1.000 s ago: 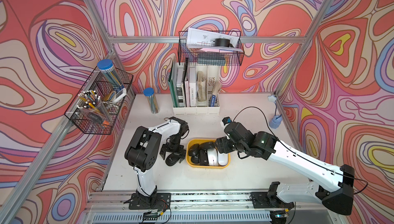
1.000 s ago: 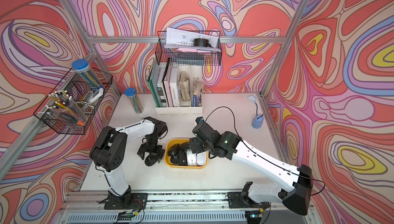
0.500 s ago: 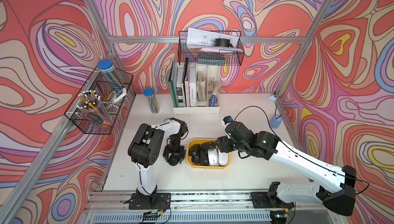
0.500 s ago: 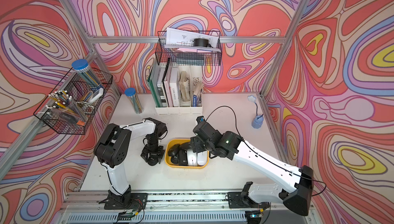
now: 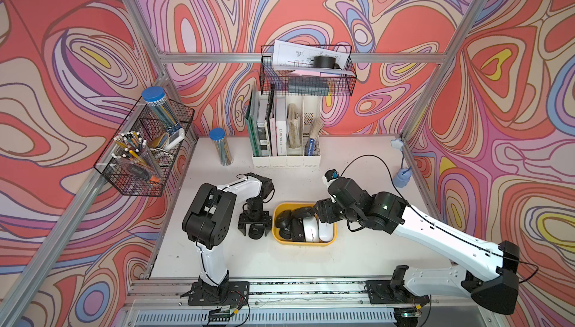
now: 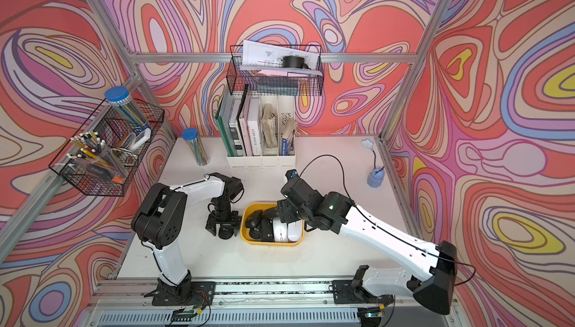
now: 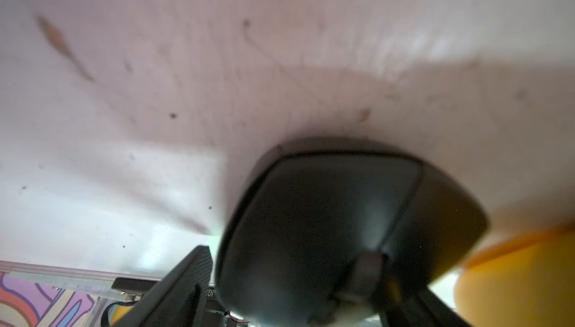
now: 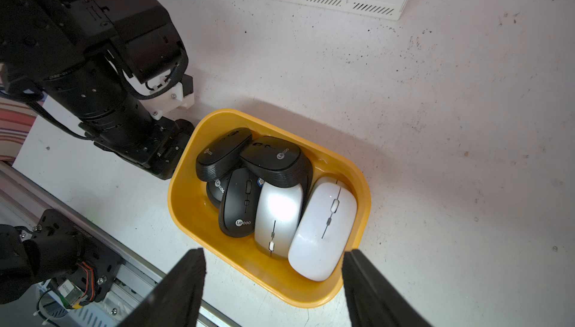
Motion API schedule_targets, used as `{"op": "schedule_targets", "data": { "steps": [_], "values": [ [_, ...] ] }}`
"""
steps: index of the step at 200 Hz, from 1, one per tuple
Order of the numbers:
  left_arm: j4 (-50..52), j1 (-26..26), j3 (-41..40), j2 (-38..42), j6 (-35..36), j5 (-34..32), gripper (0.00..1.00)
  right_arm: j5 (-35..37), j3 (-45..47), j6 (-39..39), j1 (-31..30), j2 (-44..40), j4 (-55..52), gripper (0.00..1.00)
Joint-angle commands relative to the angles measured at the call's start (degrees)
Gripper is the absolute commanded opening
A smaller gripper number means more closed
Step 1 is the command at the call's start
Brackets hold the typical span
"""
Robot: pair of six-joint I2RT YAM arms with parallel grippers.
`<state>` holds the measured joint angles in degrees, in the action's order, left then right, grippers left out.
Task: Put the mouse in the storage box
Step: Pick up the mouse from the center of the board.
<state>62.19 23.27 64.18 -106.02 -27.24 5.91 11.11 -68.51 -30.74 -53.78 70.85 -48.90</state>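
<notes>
A black mouse [image 5: 255, 231] [image 6: 224, 231] lies on the white table just left of the yellow storage box [image 5: 306, 243] [image 6: 270, 243]. My left gripper [image 5: 255, 235] [image 6: 224, 234] points down over it, open, with one finger on each side. In the left wrist view the mouse [image 7: 342, 216] is large and blurred between the fingers of the left gripper [image 7: 305, 291], and the box wall [image 7: 513, 278] is close beside it. The box [image 8: 193, 154] holds several black, silver and white mice. My right gripper [image 8: 272, 251] [image 5: 322, 212] hovers over its right end, open, holding nothing.
A white slotted file holder [image 5: 286, 160] with books stands behind, with a blue-capped tube [image 5: 221, 148] to its left. Black wire baskets hang on the left wall [image 5: 146, 151] and on the back wall [image 5: 306, 73]. A small blue lamp [image 5: 401, 177] stands at the right edge.
The left gripper's fingers drew in a little around the black mouse. The right gripper narrowed a little and stayed over the box.
</notes>
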Motion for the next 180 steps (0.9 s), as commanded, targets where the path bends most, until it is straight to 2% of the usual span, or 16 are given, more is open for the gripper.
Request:
{"op": "schedule_targets", "data": {
  "steps": [1,55,110,127,160,180],
  "values": [
    [-6.74,0.06,-1.35,2.05,-1.46,-5.26,0.88,0.51,-2.05,0.29,-0.48,0.93,-0.23,0.72],
    [-11.97,0.18,-3.14,4.4,-2.02,-3.6,0.86,1.15,-3.62,0.45,-0.89,2.14,-0.65,0.72],
    [-11.13,1.83,-6.32,3.98,-5.22,-2.36,0.67,0.09,-1.55,-0.08,-0.89,2.33,0.31,0.72],
    [-10.61,2.37,-6.95,3.83,-6.11,-2.31,0.65,-4.77,1.56,0.54,-0.89,2.35,5.37,0.72],
    [-10.51,3.73,-7.65,2.63,-6.83,-2.69,0.6,-21.85,8.77,-1.36,-0.89,4.03,20.89,0.72],
    [-10.76,3.95,-8.08,2.39,-7.15,-3.35,0.58,-25.33,11.31,-3.42,-0.92,5.82,27.76,0.71]
  ]
}}
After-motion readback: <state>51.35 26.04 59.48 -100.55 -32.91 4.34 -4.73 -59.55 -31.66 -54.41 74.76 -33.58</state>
